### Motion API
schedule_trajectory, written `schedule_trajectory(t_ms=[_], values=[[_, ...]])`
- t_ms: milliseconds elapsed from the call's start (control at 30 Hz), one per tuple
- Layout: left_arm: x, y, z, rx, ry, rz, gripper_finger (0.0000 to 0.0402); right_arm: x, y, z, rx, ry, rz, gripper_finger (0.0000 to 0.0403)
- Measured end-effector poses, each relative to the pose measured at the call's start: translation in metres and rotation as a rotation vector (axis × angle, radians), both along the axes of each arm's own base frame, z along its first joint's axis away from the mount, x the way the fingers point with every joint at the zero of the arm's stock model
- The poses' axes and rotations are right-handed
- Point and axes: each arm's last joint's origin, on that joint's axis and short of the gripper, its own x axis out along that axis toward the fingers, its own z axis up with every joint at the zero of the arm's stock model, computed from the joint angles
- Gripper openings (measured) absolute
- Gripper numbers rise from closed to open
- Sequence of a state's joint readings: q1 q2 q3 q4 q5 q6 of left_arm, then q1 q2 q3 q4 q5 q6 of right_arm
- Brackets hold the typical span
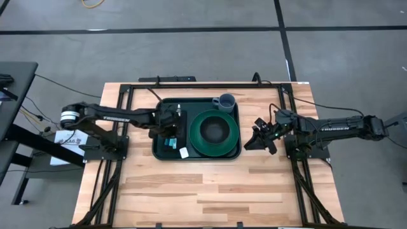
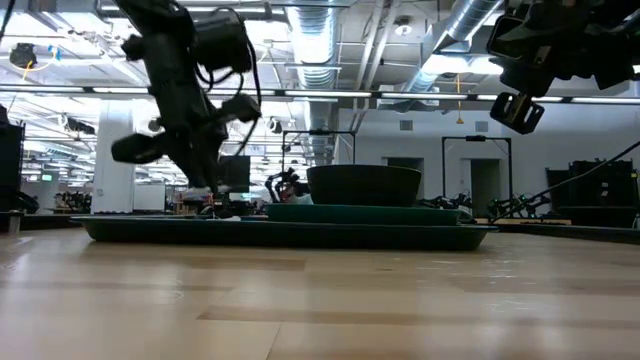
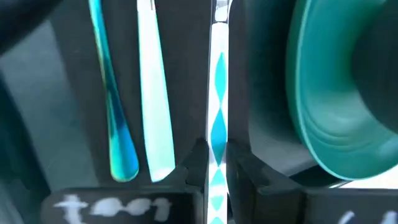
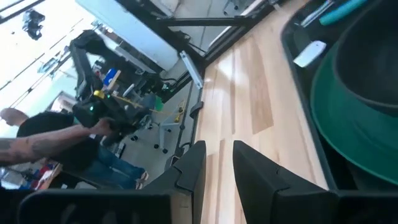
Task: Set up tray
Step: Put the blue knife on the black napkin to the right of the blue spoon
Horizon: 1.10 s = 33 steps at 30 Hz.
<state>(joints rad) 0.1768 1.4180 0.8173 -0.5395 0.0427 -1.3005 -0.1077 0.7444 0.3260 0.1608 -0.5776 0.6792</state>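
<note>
The left gripper (image 1: 170, 129) is over the left part of the tray (image 1: 163, 152), its fingers pinching a thin utensil (image 3: 217, 118) with a white and blue pattern. The tray, dark green plastic with rounded corners, lies mid-table and holds a round green plate (image 1: 233, 144), a dark bowl (image 1: 215, 130) and a grey mug (image 1: 224, 102). The right gripper (image 1: 259, 135) hovers just right of it, fingers apart.
</note>
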Motion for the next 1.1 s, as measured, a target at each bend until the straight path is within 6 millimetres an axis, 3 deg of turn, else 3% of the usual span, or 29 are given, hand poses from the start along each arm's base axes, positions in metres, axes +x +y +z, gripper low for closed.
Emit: schedule_trajectory(t_ms=[400,733,967,1100], values=[[0.013,0.017,-0.025,-0.066,0.016,-0.008,0.0014,0.0,-0.009,0.0,0.003,0.006,-0.052,0.0074],[0.01,0.026,-0.027,-0.102,0.02,-0.003,0.0014,0.0,-0.01,0.0,0.003,0.005,-0.058,0.0074],[0.015,0.026,-0.04,-0.146,0.046,-0.017,0.0014,0.0,-0.009,0.0,0.001,0.004,-0.057,0.0074],[0.016,0.026,-0.046,-0.168,0.065,-0.014,0.0039,0.0,-0.009,0.0,0.001,0.003,-0.057,0.0074]])
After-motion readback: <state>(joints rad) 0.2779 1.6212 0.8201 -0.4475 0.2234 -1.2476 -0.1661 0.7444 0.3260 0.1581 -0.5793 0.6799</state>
